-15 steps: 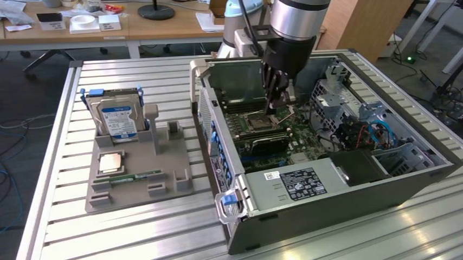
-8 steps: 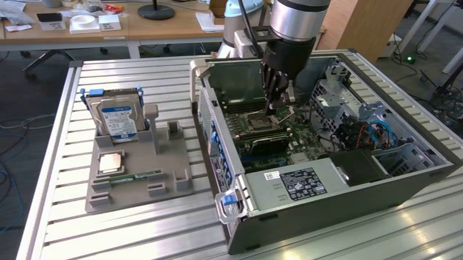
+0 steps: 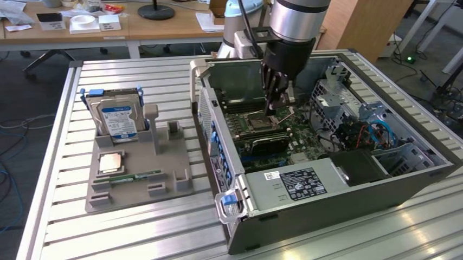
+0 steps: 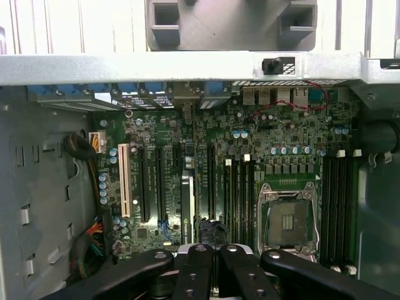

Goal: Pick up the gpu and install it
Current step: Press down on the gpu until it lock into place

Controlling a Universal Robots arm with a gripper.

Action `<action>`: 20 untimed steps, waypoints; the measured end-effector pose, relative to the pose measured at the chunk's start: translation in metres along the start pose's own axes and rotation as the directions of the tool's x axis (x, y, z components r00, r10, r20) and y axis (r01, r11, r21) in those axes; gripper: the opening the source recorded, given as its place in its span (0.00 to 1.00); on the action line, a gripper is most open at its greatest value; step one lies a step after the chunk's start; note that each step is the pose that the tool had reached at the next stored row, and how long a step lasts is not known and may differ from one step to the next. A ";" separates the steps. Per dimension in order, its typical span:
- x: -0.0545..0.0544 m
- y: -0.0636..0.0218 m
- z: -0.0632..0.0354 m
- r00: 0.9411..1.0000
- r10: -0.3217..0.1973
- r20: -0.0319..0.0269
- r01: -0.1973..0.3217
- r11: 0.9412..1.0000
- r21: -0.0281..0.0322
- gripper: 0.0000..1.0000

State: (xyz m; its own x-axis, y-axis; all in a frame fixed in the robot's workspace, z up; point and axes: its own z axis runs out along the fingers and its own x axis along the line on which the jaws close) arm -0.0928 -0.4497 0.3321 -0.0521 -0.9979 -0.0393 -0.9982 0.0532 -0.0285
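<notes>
With the gripper pressed shut low over the motherboard, held nothing that showed. Judged the gpu already seated on edge in a slot near the fingertips, off the grey tray. Looked mostly done.

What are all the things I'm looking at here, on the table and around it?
Computer case: one, grey, open, on the slatted table.
Motherboard: one, green, inside the case, empty processor socket.
GPU: one, black, seated in the motherboard below the gripper.
Parts holder: one, grey, beside the case.
Hard drive: one, silver with blue label, upright in the holder.
RAM stick: one, green, lying in the holder.
Desk: wooden, behind.
Gripper: one, black, shut, inside the case.
</notes>
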 end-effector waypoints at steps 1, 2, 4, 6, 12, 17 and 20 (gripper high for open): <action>0.000 0.0000 0.0008 1.000 0.000 0.000 0.000 1.000 0.000 0.11; 0.000 0.0001 0.0031 1.000 0.000 0.000 0.000 1.000 0.000 0.11; 0.000 0.0002 0.0072 1.000 0.000 0.000 0.000 1.000 0.000 0.11; 0.000 0.0003 0.0107 1.000 0.000 0.000 0.000 1.000 0.000 0.11; 0.001 0.0006 0.0190 1.000 0.000 0.000 0.000 1.000 0.000 0.11; 0.001 0.0006 0.0192 1.000 0.000 0.000 0.000 1.000 0.000 0.11; 0.001 0.0004 0.0193 1.000 0.000 0.000 0.000 1.000 -0.002 0.11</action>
State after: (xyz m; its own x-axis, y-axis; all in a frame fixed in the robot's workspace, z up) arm -0.0926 -0.4496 0.3127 -0.0522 -0.9979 -0.0392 -0.9982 0.0532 -0.0261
